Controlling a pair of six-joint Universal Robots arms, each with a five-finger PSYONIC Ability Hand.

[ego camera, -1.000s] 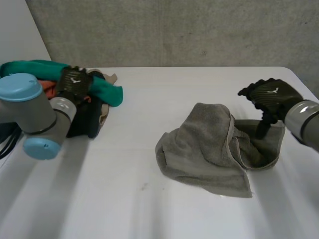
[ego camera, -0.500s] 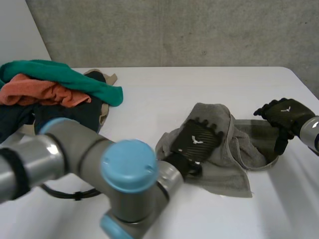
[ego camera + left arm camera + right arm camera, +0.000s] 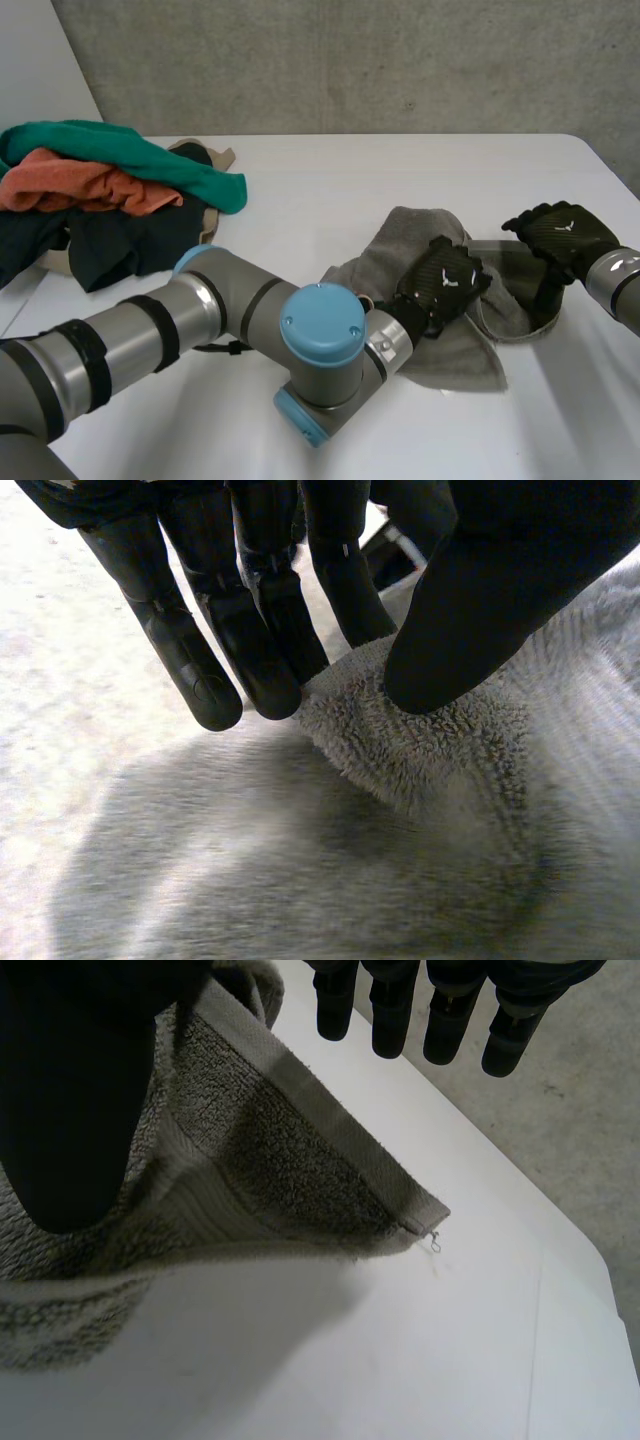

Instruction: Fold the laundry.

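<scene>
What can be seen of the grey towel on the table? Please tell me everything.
The grey towel is thick looped terry, crumpled in loose folds, lying on the white table. One edge carries a flat woven hem ending in a corner with a loose thread. The left hand is on its middle and pinches a raised fold in it. The open right hand is at the hemmed edge.

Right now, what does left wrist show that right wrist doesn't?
Left wrist only: the left hand pinching a raised fold of the towel between fingers and thumb. Right wrist only: the right hand, thumb on the towel, fingers straight and clear of it; the towel's hemmed corner; the floor past the table edge. Both: grey towel on white table.
</scene>
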